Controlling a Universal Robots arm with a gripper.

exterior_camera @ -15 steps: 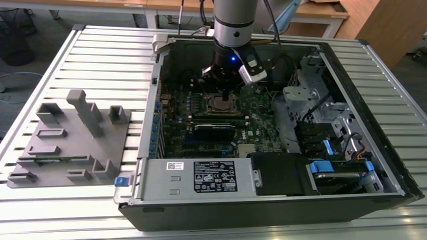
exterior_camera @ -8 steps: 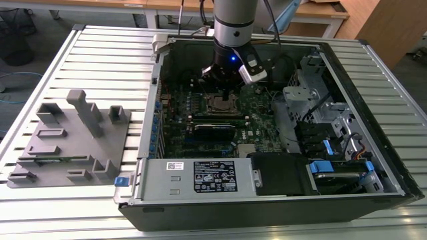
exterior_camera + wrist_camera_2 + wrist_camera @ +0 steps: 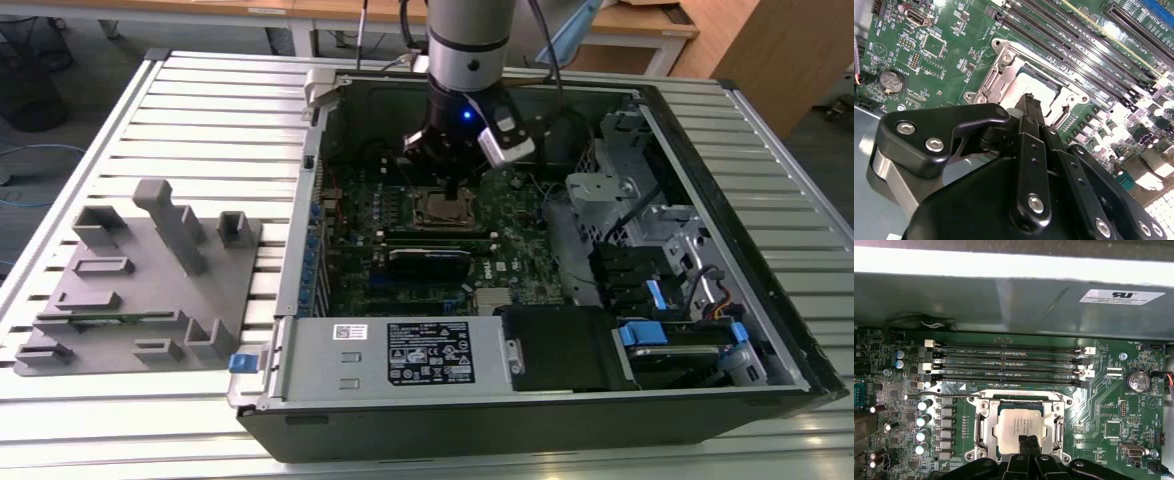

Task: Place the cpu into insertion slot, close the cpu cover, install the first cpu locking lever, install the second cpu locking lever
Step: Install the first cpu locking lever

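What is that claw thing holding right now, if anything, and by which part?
Nothing appears held: the end effector is shut with nothing between its fingertips, poised at the edge of the cpu.

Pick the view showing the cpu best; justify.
First wrist view: the cpu sits in the insertion slot, silver top almost wholly visible. In the second wrist view the end effector hides part; the exterior view shows it distant, beneath the arm.

Looks like a robotics lab or workshop to me: robot arm [image 3: 467, 40] over an opened-up computer tower [image 3: 534, 425] lying on a slatted metal desk [image 3: 200, 110], a grey fixture block [image 3: 134, 290] beside it, wooden tables [image 3: 641, 25] and a mesh bin [image 3: 27, 70] at the far side.
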